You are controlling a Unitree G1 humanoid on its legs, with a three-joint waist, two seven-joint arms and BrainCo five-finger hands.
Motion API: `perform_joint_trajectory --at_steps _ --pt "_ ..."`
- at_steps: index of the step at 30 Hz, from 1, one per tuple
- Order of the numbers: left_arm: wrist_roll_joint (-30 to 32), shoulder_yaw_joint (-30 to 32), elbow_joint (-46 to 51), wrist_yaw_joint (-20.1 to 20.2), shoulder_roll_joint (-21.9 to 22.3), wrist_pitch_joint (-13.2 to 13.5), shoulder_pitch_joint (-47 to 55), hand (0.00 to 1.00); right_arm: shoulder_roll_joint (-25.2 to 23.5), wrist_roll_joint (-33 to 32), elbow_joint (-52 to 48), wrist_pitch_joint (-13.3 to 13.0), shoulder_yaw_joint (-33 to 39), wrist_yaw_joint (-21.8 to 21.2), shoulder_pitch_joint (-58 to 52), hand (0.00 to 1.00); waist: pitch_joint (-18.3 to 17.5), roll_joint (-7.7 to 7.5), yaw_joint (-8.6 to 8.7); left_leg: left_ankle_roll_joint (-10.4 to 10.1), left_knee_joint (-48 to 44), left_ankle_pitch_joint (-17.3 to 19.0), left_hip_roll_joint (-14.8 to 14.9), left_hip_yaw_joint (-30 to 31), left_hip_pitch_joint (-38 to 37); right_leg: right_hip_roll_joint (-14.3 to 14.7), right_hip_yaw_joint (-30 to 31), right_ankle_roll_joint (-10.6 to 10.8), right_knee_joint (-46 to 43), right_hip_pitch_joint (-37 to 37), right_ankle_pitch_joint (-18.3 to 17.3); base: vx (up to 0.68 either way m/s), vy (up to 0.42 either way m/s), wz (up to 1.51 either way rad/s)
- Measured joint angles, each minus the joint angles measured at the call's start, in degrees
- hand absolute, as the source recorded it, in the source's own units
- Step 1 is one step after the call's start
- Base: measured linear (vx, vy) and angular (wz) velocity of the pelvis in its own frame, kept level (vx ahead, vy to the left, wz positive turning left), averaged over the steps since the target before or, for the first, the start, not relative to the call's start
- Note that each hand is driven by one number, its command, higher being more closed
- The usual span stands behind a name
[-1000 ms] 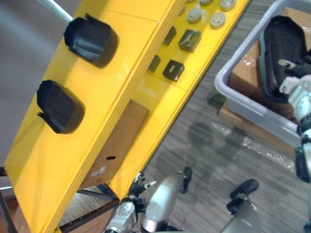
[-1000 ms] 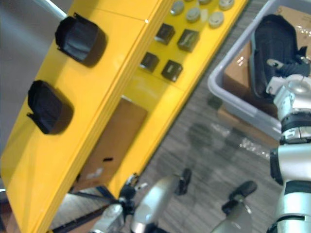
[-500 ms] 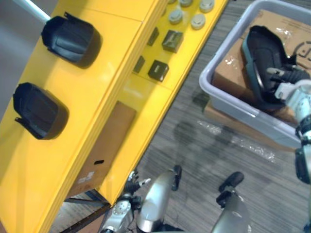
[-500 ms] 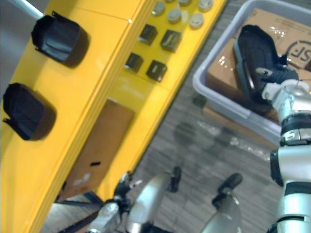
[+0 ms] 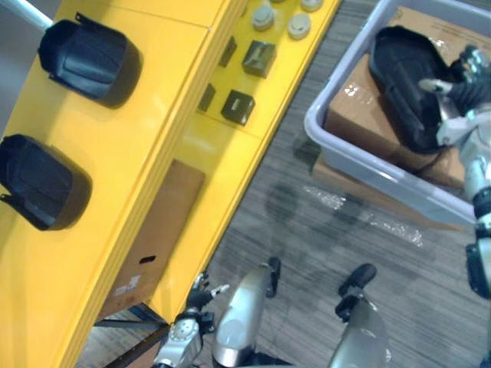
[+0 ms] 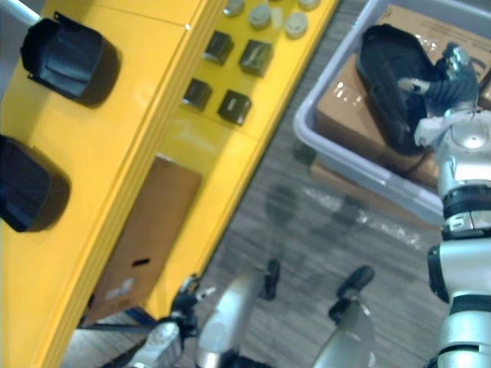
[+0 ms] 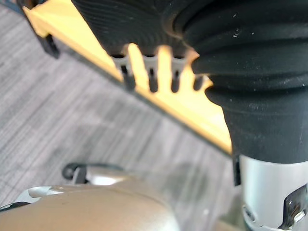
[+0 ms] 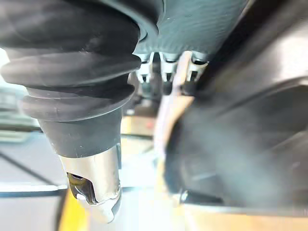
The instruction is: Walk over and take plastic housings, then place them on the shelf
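Two black plastic housings (image 5: 88,57) (image 5: 38,180) sit on the yellow shelf's top board (image 5: 146,146) at the left. A third black housing (image 5: 399,80) lies in the grey bin (image 5: 345,146) at the upper right. My right hand (image 5: 459,90) reaches into the bin and rests at that housing's right edge. Its thumb stretches across the housing and the fingers stay spread and uncurled; the same dark housing (image 8: 240,125) fills the space beside my right hand's fingers (image 8: 166,72). My left hand (image 5: 188,333) hangs low by the shelf's near corner, fingers (image 7: 151,79) relaxed and holding nothing.
The shelf's lower board carries small dark blocks (image 5: 238,107) and grey round caps (image 5: 295,27). A brown cardboard box stands on it. The bin rests on cardboard boxes (image 5: 360,115). Grey carpet (image 5: 322,222) lies between shelf and bin.
The camera has swung, so the shelf slid left and the bin came closer. Against the housing in the bin, my right hand has risen but is still at its right edge.
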State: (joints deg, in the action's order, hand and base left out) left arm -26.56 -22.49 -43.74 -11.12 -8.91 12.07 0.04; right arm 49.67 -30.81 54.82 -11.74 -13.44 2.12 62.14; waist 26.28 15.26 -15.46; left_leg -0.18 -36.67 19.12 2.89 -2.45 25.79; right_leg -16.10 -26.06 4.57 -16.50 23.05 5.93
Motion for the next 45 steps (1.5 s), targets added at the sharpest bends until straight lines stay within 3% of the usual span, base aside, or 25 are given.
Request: perform_joint_trajectory --at_steps 4,7,11,13,17,20,27,32,34,38,39,45 --pt "0.08 0.26 -0.13 0.04 -0.13 0.24 0.14 0.00 -0.01 0.01 -1.68 -4.97 2.68 2.14 0.19 0.00 0.27 -0.38 0.11 0.00 -0.02 0.00 -0.20 0.04 -0.36 -0.40 -0.10 -0.33 -0.90 0.00 -0.25 -0.04 0.020 0.01" --pt "0.12 1.01 -0.15 0.04 -0.10 0.16 0.85 0.00 -0.01 -0.52 -3.16 -6.96 4.49 3.38 0.51 0.00 0.48 -0.66 0.49 0.02 -0.07 0.01 -0.46 -0.01 -0.40 -0.74 -0.12 -0.33 -1.07 0.00 -0.29 -0.06 0.020 0.00" --pt "0.11 1.11 -0.28 0.01 -0.19 -0.07 1.82 0.00 -0.04 2.29 -3.19 -6.00 6.74 9.41 0.46 0.00 0.59 -0.82 0.64 0.08 -0.57 0.05 -0.44 0.14 0.14 -0.73 -0.33 -0.30 -1.05 0.02 -0.27 -0.07 0.021 0.02" --pt "0.10 1.10 -0.44 0.00 -0.21 -0.12 2.30 0.00 -0.05 4.90 -3.17 -2.53 7.91 14.52 0.26 0.00 0.59 -0.82 0.67 0.16 -0.85 0.10 -0.41 0.15 0.42 -0.71 -0.41 -0.22 -1.00 0.08 -0.20 -0.06 0.025 0.01" --pt "0.11 0.98 -2.20 -0.03 -0.08 0.20 2.48 0.00 -0.07 6.73 -1.39 3.38 8.20 20.55 -0.40 0.00 0.59 -0.82 0.67 0.18 -0.92 0.11 -0.42 0.01 0.75 -0.70 -0.38 0.10 -0.48 0.22 0.16 -0.02 0.012 -0.01" --pt "0.10 0.90 -2.73 -0.09 -0.05 0.37 2.49 0.00 -0.05 6.80 1.06 5.85 8.10 23.02 -0.20 0.00 0.58 -0.80 0.60 0.19 -1.07 0.08 -0.45 0.02 1.79 -0.70 -0.38 0.06 -0.39 1.21 0.39 0.00 0.000 0.00" --pt "0.03 -1.24 -2.89 -0.13 -0.85 1.28 2.48 0.00 0.67 6.69 6.66 12.45 3.51 24.24 2.07 0.00 0.43 -0.58 0.33 0.21 -0.77 0.04 -0.60 -0.02 2.09 -0.73 -0.42 0.18 0.14 1.62 0.46 0.00 0.009 0.00" --pt "-0.54 -1.79 -2.43 -0.11 -0.76 1.70 2.47 0.00 4.03 5.71 9.52 17.32 1.37 23.87 2.85 0.00 0.22 -0.27 -1.36 0.27 0.37 -0.56 -1.11 0.18 2.66 -1.18 -0.71 0.19 0.23 2.56 0.43 -0.01 0.009 0.04" --pt "-0.69 -3.07 -2.39 -0.09 -0.72 1.66 2.42 0.00 5.51 5.69 10.35 19.84 -0.34 21.78 2.90 0.00 -0.46 0.66 -2.16 0.28 0.39 -0.61 -1.27 0.38 3.33 -1.33 -0.93 0.18 0.21 3.06 0.42 -0.01 0.020 0.04" --pt "-0.70 -3.73 -2.35 -0.01 0.04 1.69 2.42 0.00 7.71 5.94 11.47 22.27 -2.68 19.19 3.18 0.00 -1.62 2.21 -2.95 0.50 0.99 -0.83 -1.89 0.54 3.39 -2.01 -1.76 0.17 0.22 3.03 0.37 -0.01 0.032 0.07" --pt "-0.70 -3.73 -2.34 -0.01 0.10 1.72 2.42 0.00 8.16 6.01 11.39 22.69 -3.15 18.56 3.20 1.00 -1.68 2.30 -3.02 0.51 1.00 -0.84 -1.94 0.57 3.46 -2.07 -1.90 0.16 0.24 3.04 0.37 -0.02 0.027 0.07" --pt "-2.39 -4.64 -2.08 -0.01 0.11 2.27 2.06 0.00 13.36 11.64 11.25 24.22 -5.90 12.72 3.37 1.00 -2.03 2.92 -4.47 0.54 0.61 -0.85 -1.99 0.97 5.47 -2.14 -2.53 0.13 0.35 4.44 0.35 -0.01 0.007 0.02"
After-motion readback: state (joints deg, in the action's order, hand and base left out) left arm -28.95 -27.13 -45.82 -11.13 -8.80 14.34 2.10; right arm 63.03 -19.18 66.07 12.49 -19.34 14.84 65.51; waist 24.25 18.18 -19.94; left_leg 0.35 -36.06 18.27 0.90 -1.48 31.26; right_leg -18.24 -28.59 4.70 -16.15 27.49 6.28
